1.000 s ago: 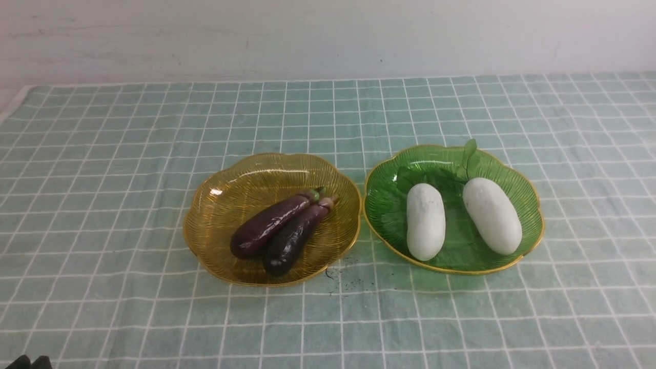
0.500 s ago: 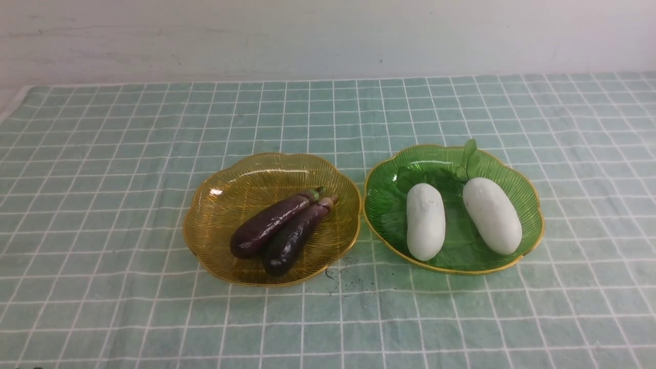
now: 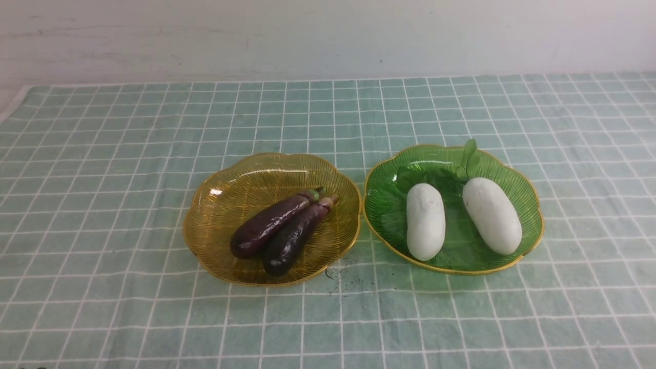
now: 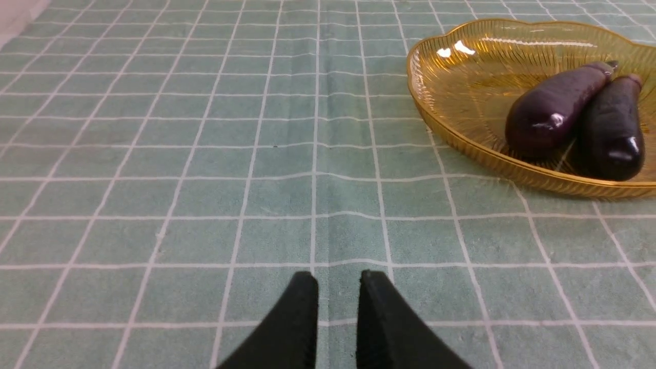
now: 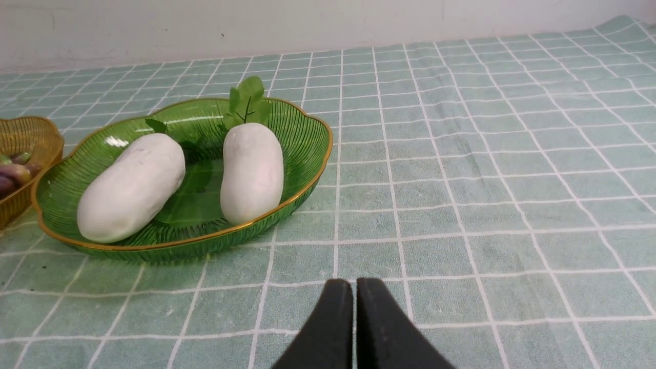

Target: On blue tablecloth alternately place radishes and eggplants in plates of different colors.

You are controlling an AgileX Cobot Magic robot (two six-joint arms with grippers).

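On the blue tablecloth (image 3: 128, 154), the amber-yellow plate (image 3: 225, 195) holds two dark purple eggplants (image 3: 269, 223) (image 3: 292, 240) lying side by side. Beside it on the right, the green plate (image 3: 387, 205) holds two white radishes (image 3: 425, 221) (image 3: 492, 215), leaves pointing away. Neither gripper shows in the front view. In the left wrist view, my left gripper (image 4: 338, 277) hovers over bare cloth, short of the amber plate (image 4: 461, 77), its fingers a narrow gap apart and empty. My right gripper (image 5: 354, 282) is shut and empty, on the near side of the green plate (image 5: 302, 133).
A pale wall runs along the far edge of the cloth. Dark specks (image 3: 348, 269) mark the cloth between the two plates at the front. The cloth's left edge (image 3: 15, 102) shows at the far left.
The dark tip of my left gripper, seen at the bottom left corner of the front view a second ago, has slid out of that view. Plates and vegetables have not moved.
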